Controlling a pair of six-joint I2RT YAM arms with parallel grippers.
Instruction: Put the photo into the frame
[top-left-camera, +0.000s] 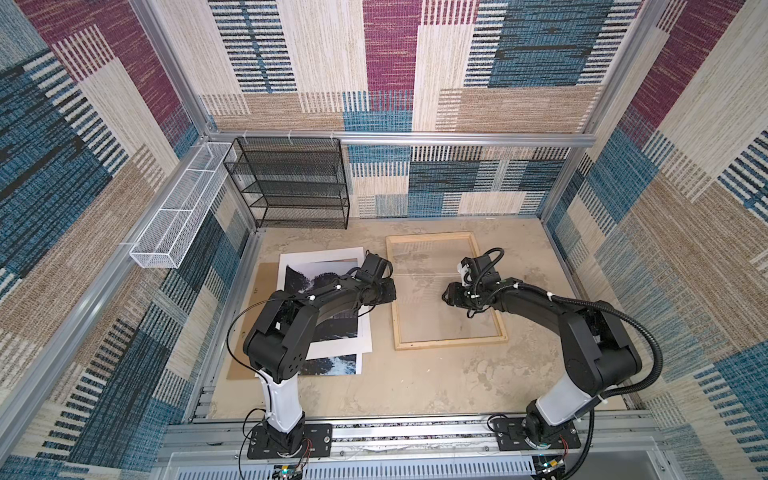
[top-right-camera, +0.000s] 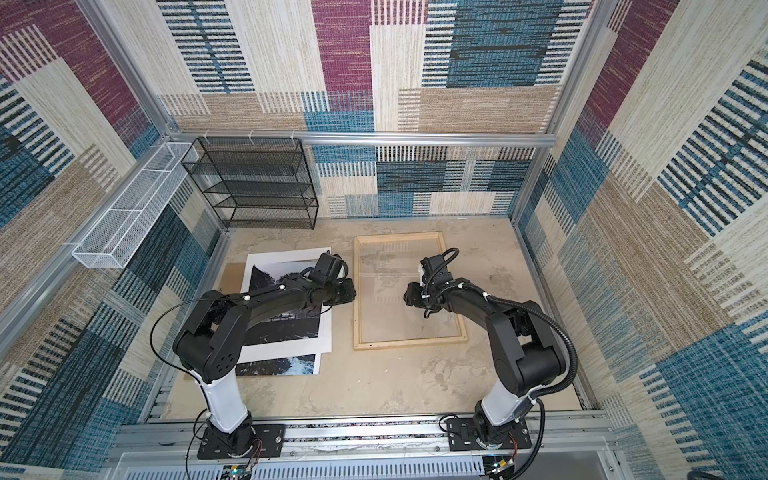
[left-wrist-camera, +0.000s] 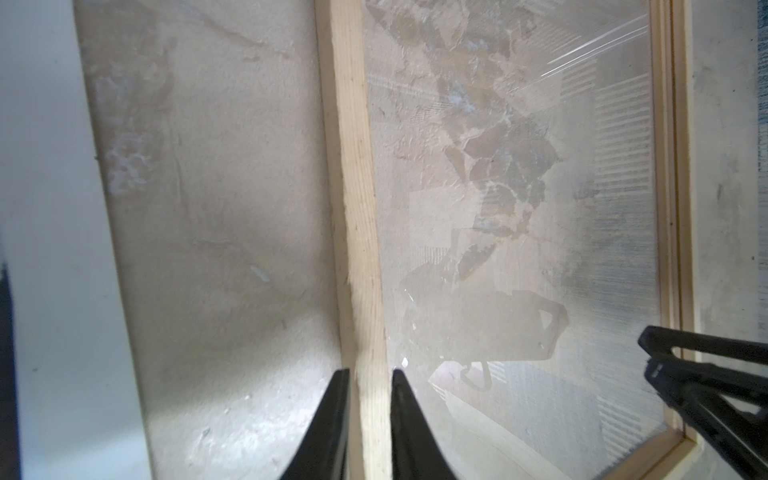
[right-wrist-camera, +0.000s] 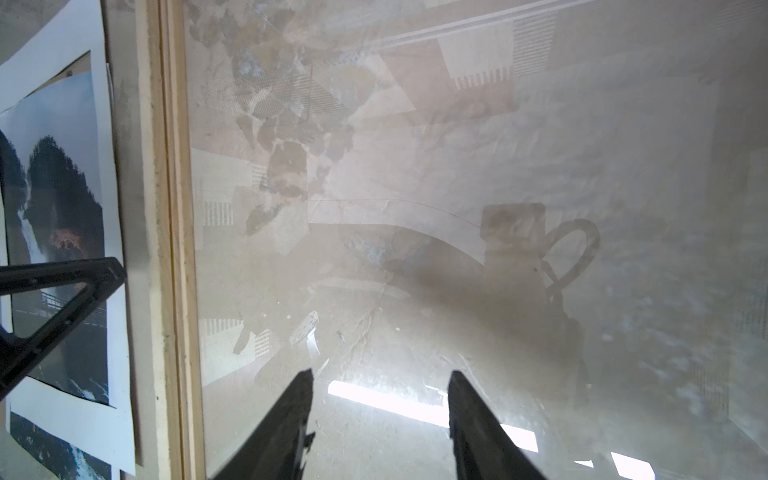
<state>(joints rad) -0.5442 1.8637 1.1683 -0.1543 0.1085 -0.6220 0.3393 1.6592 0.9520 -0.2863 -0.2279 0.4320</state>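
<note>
The frame (top-left-camera: 451, 343), pale wood bars round a clear pane, lies flat on the table right of centre in both top views (top-right-camera: 409, 343). My left gripper (top-left-camera: 390, 291) is at its left bar; in the left wrist view the gripper (left-wrist-camera: 371, 374) is part open at that bar (left-wrist-camera: 353, 187), one finger on each side. My right gripper (top-left-camera: 445, 297) hovers open over the pane, nothing between its fingers (right-wrist-camera: 380, 374). The photo (top-left-camera: 332, 365) of dark hills and foaming water lies at the left under a white mat, showing through the mat's opening (right-wrist-camera: 62, 187) and sticking out at its near edge (top-right-camera: 286, 365).
The white mat (top-left-camera: 365, 328) lies on the photo, over a brown backing sheet (top-left-camera: 262, 291). A black mesh shelf (top-left-camera: 291, 183) stands at the back left, with a white wire basket (top-left-camera: 178, 208) on the left rail. Patterned walls close in three sides.
</note>
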